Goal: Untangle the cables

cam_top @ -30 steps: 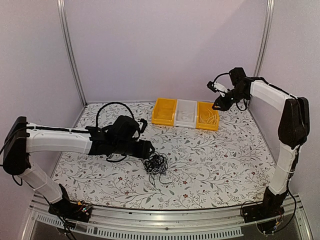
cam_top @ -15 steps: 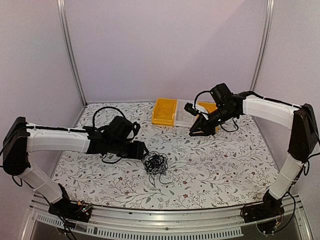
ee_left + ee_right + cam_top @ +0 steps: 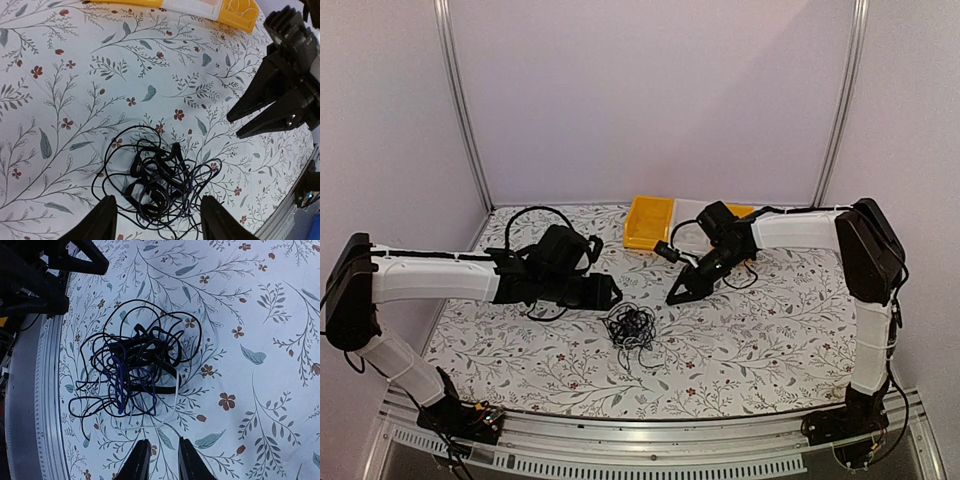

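Lying in a loose clump on the floral-patterned table (image 3: 770, 320), the thin black tangled cables (image 3: 632, 327) sit between the two hands, touched by neither. Left hand (image 3: 612, 292): fingers spread wide, empty, low just beside the clump. Right hand (image 3: 678, 294): fingers drawn near together with a narrow gap, empty, pointing at the clump from the opposite side. Judgement: the cables are light, limp and springy, so pulling one strand will likely drag the whole clump. The best hold appears to be an outer loop clear of the knot, with the other hand pinning the core.
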